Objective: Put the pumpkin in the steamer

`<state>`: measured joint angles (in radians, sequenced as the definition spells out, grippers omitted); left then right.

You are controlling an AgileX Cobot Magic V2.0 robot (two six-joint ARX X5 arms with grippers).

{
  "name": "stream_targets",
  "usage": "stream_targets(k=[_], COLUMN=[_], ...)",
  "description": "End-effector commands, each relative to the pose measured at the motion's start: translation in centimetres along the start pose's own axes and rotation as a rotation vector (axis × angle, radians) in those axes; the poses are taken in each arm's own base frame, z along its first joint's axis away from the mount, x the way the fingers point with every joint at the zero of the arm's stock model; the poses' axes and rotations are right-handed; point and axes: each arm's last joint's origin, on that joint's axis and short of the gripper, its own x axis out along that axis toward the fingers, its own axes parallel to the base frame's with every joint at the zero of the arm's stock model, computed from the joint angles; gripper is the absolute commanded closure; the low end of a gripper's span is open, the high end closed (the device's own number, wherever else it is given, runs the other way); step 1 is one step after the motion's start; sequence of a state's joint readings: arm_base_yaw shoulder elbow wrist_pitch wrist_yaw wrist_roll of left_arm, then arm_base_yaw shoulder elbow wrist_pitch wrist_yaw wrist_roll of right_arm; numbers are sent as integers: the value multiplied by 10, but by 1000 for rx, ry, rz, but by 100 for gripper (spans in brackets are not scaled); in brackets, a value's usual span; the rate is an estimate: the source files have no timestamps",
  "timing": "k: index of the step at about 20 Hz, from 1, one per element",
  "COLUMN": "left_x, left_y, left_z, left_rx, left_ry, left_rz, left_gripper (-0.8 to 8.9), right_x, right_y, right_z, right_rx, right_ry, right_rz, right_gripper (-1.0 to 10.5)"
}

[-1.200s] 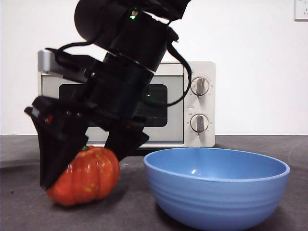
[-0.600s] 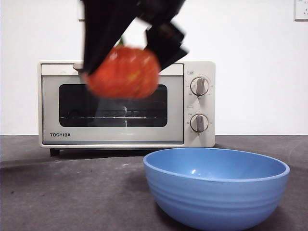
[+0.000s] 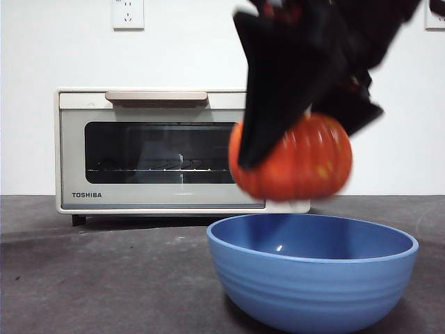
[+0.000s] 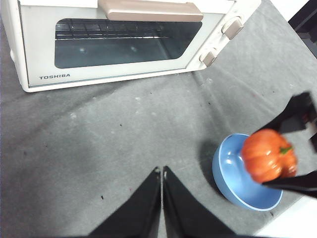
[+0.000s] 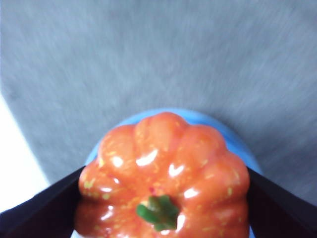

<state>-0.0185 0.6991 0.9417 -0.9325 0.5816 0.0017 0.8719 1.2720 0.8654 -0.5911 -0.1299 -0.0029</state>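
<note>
Lifted from the table, the pumpkin (image 3: pixel 295 160) now hangs above the blue bowl (image 3: pixel 313 275), clamped in the right gripper (image 3: pixel 306 104). Left gripper (image 4: pixel 162 173) waits closed. Toshiba toaster oven (image 3: pixel 160 149) door is shut.

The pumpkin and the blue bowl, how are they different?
The pumpkin is orange with yellow speckles and a green stem; the blue bowl is plain blue. The pumpkin is smaller, a closed ribbed ball; the bowl is wider, open and hollow. The pumpkin hangs in the air above the bowl, gripped by the right gripper, while the bowl sits on the table. Both are round and glossy.
</note>
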Motion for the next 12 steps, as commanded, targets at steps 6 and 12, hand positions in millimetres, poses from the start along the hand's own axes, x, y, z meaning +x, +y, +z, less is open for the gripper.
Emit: stream_targets(k=[6, 12], left_x=[-2, -2], left_y=[-2, -2], left_z=[4, 4], left_rx=[23, 21], left_ry=[-16, -13], left_rz=[-8, -8], left_gripper=[798, 798], right_x=[27, 51], right_y=[0, -3], right_z=[-21, -24], right_rx=[6, 14], right_ry=[-7, 70], right_rz=[-21, -21], right_gripper=[588, 540])
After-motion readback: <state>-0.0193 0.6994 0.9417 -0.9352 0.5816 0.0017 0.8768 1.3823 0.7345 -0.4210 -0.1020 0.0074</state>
